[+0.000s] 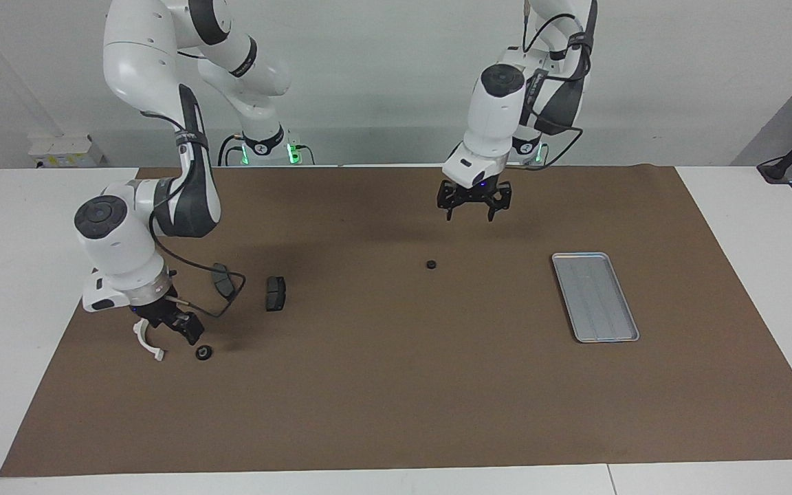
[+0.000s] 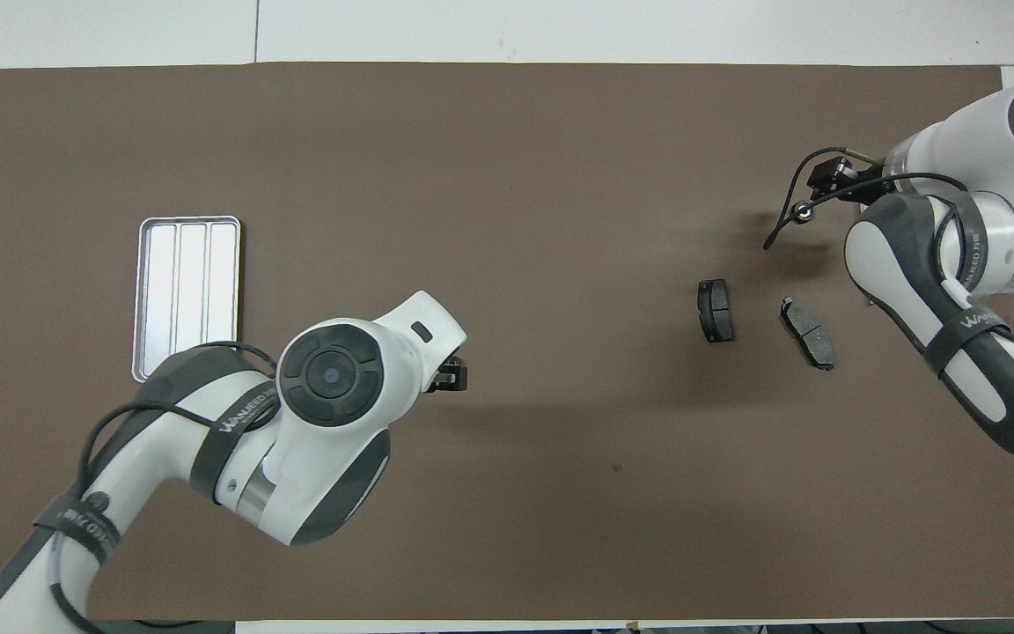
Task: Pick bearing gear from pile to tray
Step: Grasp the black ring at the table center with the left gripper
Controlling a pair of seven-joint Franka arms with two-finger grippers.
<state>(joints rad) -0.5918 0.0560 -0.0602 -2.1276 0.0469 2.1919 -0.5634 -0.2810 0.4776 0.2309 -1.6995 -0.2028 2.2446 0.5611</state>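
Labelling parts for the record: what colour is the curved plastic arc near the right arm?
White; the curved plastic arc shows best in the facing view.

The tray (image 1: 595, 297) is shiny silver metal, smooth, with long flat grooves in its floor. It lies on a big brown mat (image 1: 396, 412) that looks dull like paper or felt. The curved arc (image 1: 146, 344) is white plastic, smooth. The two brake pads (image 2: 716, 310) are dark grey and dull. The small round pieces (image 1: 203, 353) are black, one with a shiny middle. The arms (image 2: 331, 414) are glossy white plastic with smooth dark grey parts.
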